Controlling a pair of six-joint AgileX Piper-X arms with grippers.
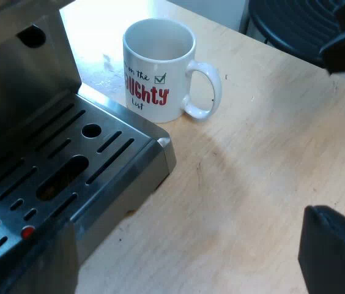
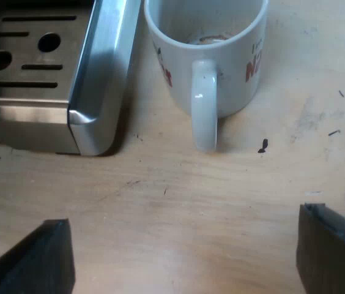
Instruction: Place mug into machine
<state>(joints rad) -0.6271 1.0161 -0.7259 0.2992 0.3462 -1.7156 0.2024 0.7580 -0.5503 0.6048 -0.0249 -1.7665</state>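
Beside drip tray (image 1: 123, 166): mug (image 1: 158, 73) upright | left tool (image 1: 325, 138) wide | right tool (image 2: 185, 239) wide

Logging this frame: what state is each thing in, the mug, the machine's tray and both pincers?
Drip tray: slotted metal grate in place.
Mug: upright on the table, beside the drip tray and not on it, held by nothing.
Left pincer: open, holding nothing.
Right pincer: open, holding nothing, facing the mug's handle.

Coffee corner, home or office unclear: espresso machine (image 1: 117, 165) and mug (image 1: 148, 95) on a pale wooden table (image 1: 252, 184).
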